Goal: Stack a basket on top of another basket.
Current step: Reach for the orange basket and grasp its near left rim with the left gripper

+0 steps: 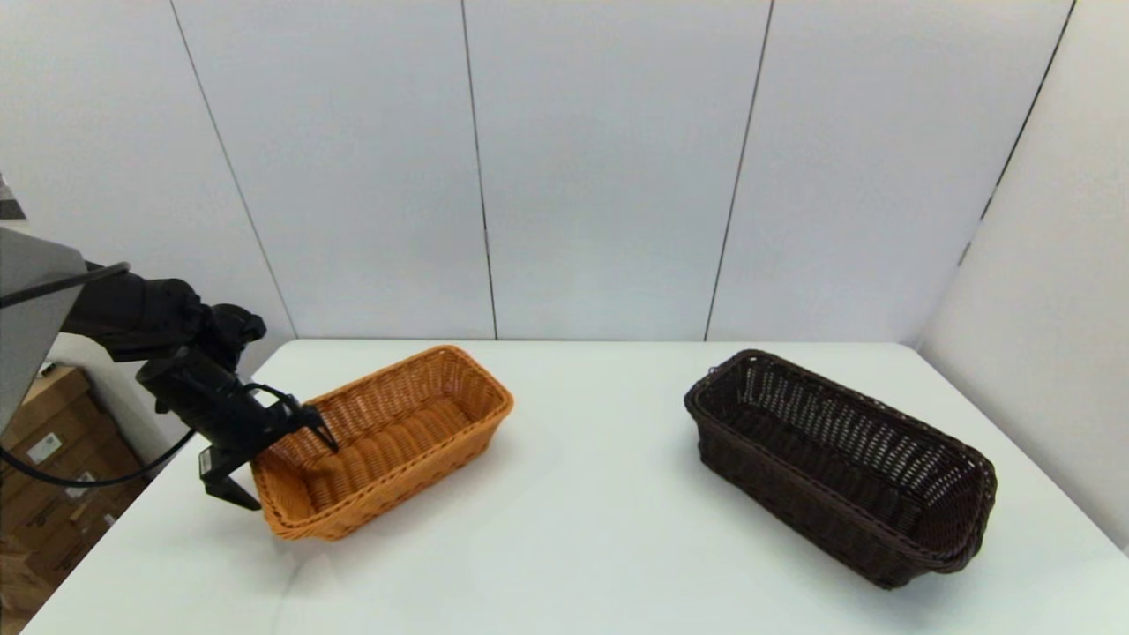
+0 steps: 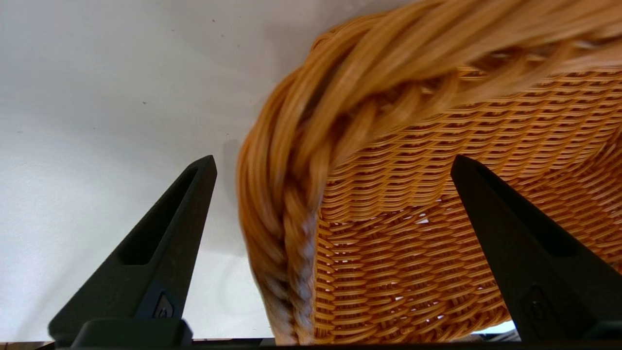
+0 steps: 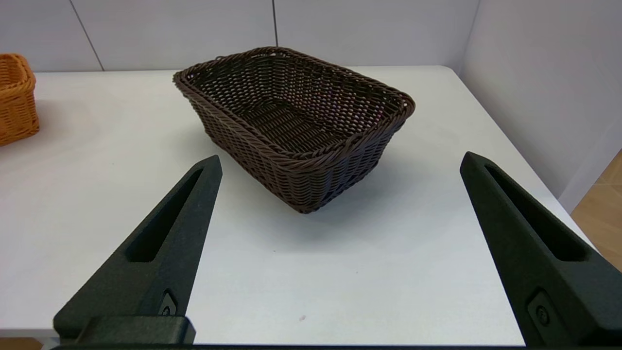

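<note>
The orange-tan wicker basket (image 1: 388, 441) sits at the left of the white table (image 1: 600, 529). My left gripper (image 1: 289, 476) is open at its near-left corner, one finger inside the basket and one outside. In the left wrist view the braided rim of the orange-tan basket (image 2: 301, 160) runs between the fingers of the left gripper (image 2: 333, 158) without touching them. The dark brown wicker basket (image 1: 838, 459) rests on the table at the right. My right gripper (image 3: 341, 156) is open and empty, well short of the dark brown basket (image 3: 291, 112); it does not show in the head view.
Grey wall panels close the back and the right side. Cardboard boxes (image 1: 44, 441) stand on the floor beyond the table's left edge. A wide strip of bare table lies between the two baskets. An end of the orange-tan basket (image 3: 17, 97) shows in the right wrist view.
</note>
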You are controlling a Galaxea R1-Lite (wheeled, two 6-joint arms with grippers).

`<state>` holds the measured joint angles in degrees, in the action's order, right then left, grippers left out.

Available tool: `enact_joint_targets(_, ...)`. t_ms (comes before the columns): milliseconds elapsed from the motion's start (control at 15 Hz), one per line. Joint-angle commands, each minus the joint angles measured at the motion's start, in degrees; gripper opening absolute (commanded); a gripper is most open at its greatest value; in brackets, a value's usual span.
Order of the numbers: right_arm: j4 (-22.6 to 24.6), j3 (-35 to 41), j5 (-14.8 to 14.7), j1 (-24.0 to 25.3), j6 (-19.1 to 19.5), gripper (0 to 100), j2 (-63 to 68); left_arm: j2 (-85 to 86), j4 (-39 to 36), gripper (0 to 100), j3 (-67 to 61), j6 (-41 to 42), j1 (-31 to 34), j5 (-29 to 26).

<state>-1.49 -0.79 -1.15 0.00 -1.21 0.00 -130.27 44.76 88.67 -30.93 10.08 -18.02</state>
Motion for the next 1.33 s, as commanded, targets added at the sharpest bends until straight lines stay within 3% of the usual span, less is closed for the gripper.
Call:
enact_joint_targets(67, -0.01, 0.00, 0.00, 0.00, -0.02, 100, 0.00, 0.10, 0.06, 100, -0.26, -0.19, 0.03, -1.14)
enact_joint_targets(333, -0.01, 0.00, 0.00, 0.00, -0.02, 100, 0.00, 2.30, 0.06, 100, -0.34, -0.63, 0.03, -1.32)
enact_joint_targets(400, -0.01, 0.00, 0.00, 0.00, -0.02, 100, 0.00, 2.83, 0.15, 0, -0.34, -0.54, 0.03, -1.32)
enact_joint_targets(1067, -0.01, 0.00, 0.00, 0.00, -0.02, 100, 0.00, 4.32, 0.32, 0, -1.49, 0.78, -0.06, -2.90)
enact_joint_targets(1333, -0.01, 0.00, 0.00, 0.00, -0.02, 100, 0.00, 9.16, 1.03, 0, -0.08, 0.61, 2.14, -8.96)
